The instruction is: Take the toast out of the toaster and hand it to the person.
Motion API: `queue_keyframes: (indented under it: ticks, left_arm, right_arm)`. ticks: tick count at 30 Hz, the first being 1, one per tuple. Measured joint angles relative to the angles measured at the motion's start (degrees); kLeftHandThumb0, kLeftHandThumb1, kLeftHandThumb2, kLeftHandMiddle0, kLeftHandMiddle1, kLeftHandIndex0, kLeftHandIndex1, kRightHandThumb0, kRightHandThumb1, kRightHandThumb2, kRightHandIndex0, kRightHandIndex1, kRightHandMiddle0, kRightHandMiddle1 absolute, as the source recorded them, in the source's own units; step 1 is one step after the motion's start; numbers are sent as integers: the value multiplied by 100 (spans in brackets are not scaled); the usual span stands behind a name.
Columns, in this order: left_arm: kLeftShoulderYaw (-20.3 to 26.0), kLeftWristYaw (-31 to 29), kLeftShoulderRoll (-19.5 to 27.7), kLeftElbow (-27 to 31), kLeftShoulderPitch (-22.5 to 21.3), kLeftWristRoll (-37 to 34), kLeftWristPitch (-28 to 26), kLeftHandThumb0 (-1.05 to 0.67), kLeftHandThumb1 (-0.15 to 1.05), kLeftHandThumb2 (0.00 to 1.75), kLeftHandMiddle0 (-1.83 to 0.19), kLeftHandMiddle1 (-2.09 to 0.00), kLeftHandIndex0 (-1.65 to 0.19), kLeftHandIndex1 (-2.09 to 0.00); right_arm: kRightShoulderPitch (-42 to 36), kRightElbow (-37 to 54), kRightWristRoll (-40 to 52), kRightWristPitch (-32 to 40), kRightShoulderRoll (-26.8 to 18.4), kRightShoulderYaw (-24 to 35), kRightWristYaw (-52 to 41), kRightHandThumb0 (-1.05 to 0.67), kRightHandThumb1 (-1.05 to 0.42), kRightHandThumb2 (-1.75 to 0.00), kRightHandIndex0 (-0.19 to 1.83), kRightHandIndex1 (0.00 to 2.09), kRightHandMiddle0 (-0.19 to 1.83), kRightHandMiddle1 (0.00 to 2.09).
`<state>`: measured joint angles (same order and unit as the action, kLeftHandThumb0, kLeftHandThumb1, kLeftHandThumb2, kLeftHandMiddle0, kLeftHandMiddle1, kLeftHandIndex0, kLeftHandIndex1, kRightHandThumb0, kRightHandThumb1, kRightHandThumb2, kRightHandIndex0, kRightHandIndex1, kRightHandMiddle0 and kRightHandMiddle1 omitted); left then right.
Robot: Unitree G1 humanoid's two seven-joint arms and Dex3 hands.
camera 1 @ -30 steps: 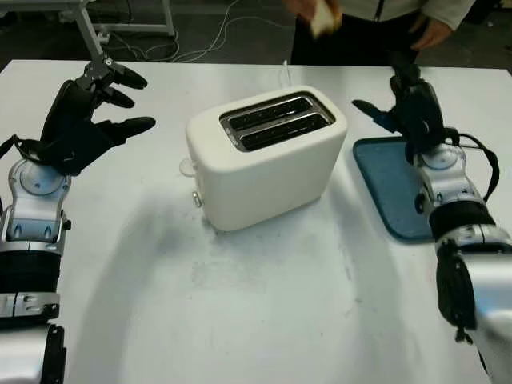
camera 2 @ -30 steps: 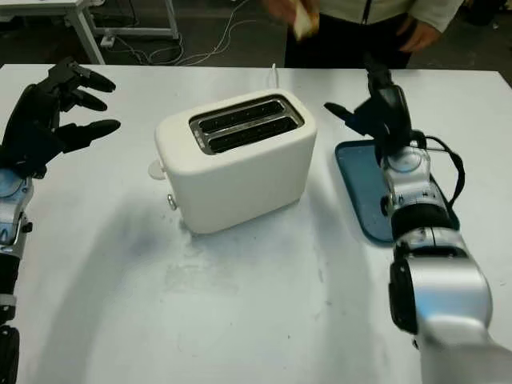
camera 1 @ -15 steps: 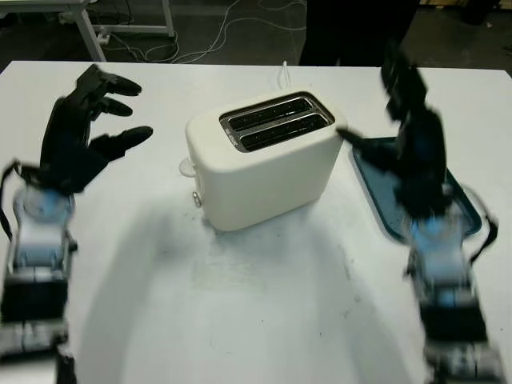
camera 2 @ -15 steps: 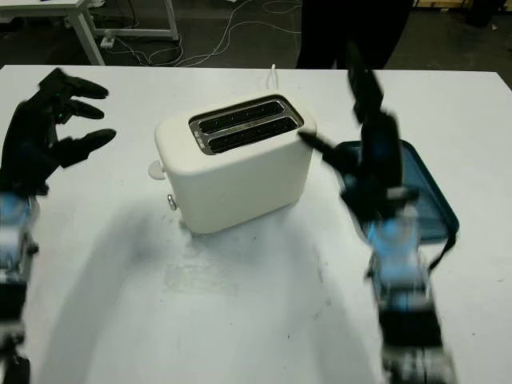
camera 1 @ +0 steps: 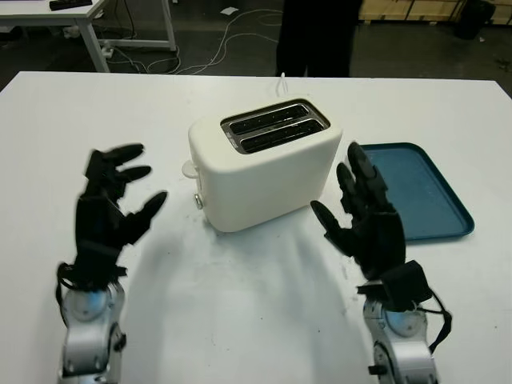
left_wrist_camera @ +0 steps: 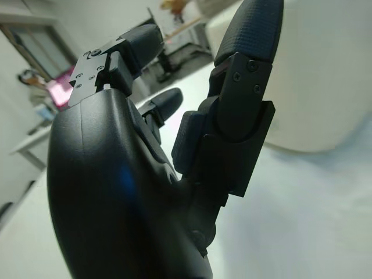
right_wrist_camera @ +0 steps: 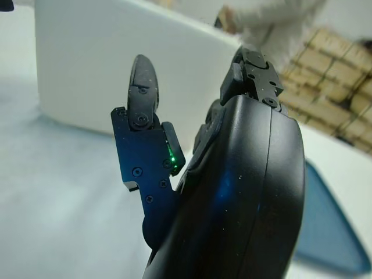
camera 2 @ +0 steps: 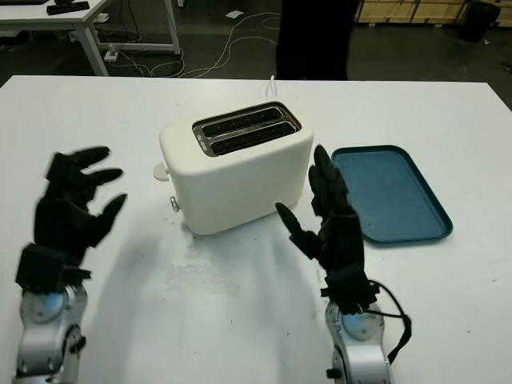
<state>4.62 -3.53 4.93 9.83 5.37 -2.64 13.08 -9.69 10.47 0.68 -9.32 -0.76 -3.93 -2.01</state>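
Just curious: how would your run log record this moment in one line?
toaster: slots empty | left robot hand: open | right robot hand: open | tray: bare

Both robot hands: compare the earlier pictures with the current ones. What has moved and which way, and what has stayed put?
Both hands drew back toward the robot. The left hand left the table's far left for the near left. The right hand came off the blue tray and now sits beside the toaster. Both are open, holding nothing. The person stepped back. Toaster and tray kept their places.
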Motion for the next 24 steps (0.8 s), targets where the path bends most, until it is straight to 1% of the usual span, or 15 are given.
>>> queue_keyframes:
  ticks: [2, 4, 5, 7, 8, 10, 13, 16, 19, 22, 24]
  left_arm:
    - [-127, -27, -35, -57, 15, 46, -26, -88, 87, 2, 0, -118, -1, -108]
    - [-257, -81, -4, -63, 33, 233, -35, -94, 90, 4, 0, -120, 0, -110]
    - [-323, -83, 46, -143, 19, 394, 50, -96, 91, 6, 0, -122, 0, -110]
    - [-403, -21, 88, -491, -31, 666, 302, -98, 92, 5, 0, -122, 0, -106]
    - [-437, 31, 81, -639, -49, 729, 391, -99, 92, 5, 0, -123, 0, -107]
    - [-464, 121, 45, -843, -106, 770, 511, -100, 92, 6, 0, -126, 0, -110]
    - [-469, 90, 9, -981, -180, 669, 541, -97, 91, 3, 0, -123, 0, -107]
    - [-469, 55, -21, -1006, -195, 559, 479, -98, 92, 5, 0, -122, 0, -107]
    - [-469, 66, -50, -955, -194, 566, 385, -98, 92, 6, 0, -125, 0, -109]
    - [-468, 79, -62, -949, -193, 567, 369, -97, 92, 4, 0, -122, 0, -107]
    - [-470, 73, -89, -850, -177, 544, 228, -98, 92, 5, 0, -121, 0, -108]
  right_arm:
    - [3, -57, 0, 42, 4, 11, 5, -40, -92, -56, 0, 0, 1, 0]
    - [28, -55, -1, 256, 13, 11, 49, -41, -92, -58, 1, 1, 2, 1]
    - [36, -49, -12, 382, 21, 6, 78, -42, -92, -58, 2, 1, 3, 1]
    - [37, -38, -28, 570, 60, -20, 115, -43, -92, -59, 2, 1, 2, 1]
    - [37, -38, -28, 628, 78, -40, 115, -45, -92, -59, 2, 1, 2, 1]
    - [43, -36, -35, 750, 103, -104, 113, -46, -92, -59, 3, 1, 2, 1]
    - [47, -31, -62, 863, 106, -156, 112, -41, -92, -59, 3, 1, 3, 1]
    - [58, -30, -143, 864, 111, -160, 150, -39, -92, -60, 3, 1, 3, 1]
    - [62, -20, -173, 869, 153, -152, 220, -42, -92, -58, 3, 1, 3, 1]
    - [62, 4, -184, 875, 187, -146, 260, -42, -92, -57, 3, 1, 2, 0]
    - [68, 5, -185, 874, 188, -128, 260, -41, -92, -57, 3, 1, 3, 1]
